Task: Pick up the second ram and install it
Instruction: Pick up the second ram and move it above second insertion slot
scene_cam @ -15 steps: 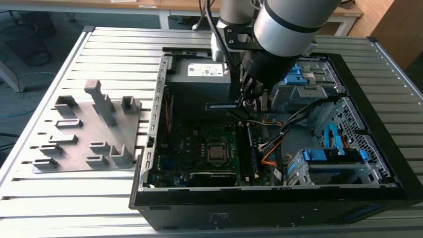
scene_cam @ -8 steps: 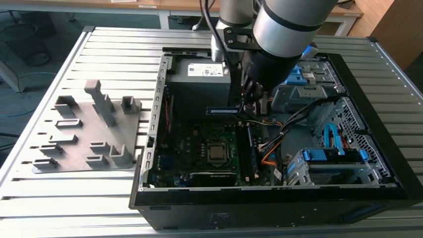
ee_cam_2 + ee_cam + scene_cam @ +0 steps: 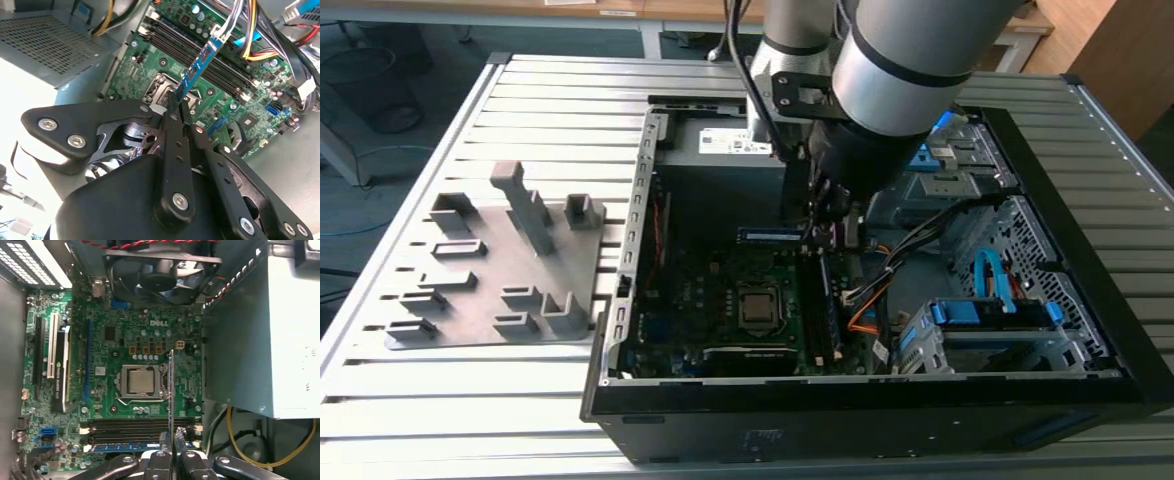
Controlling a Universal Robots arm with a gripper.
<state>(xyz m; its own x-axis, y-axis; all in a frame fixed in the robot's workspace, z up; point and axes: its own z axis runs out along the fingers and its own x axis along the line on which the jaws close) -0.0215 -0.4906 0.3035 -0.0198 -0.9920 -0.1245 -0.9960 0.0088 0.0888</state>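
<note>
Fingers (image 3: 173,137) closed tight on the second ram (image 3: 199,67), over the motherboard (image 3: 142,72).

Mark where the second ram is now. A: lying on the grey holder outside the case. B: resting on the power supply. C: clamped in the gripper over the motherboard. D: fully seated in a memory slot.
C: in the second wrist view the jaws of the gripper are shut on the second ram, held over the motherboard.

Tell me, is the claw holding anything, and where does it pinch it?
Yes. The gripper is shut on the second ram, pinching one end; the rest sticks out above the motherboard.
</note>
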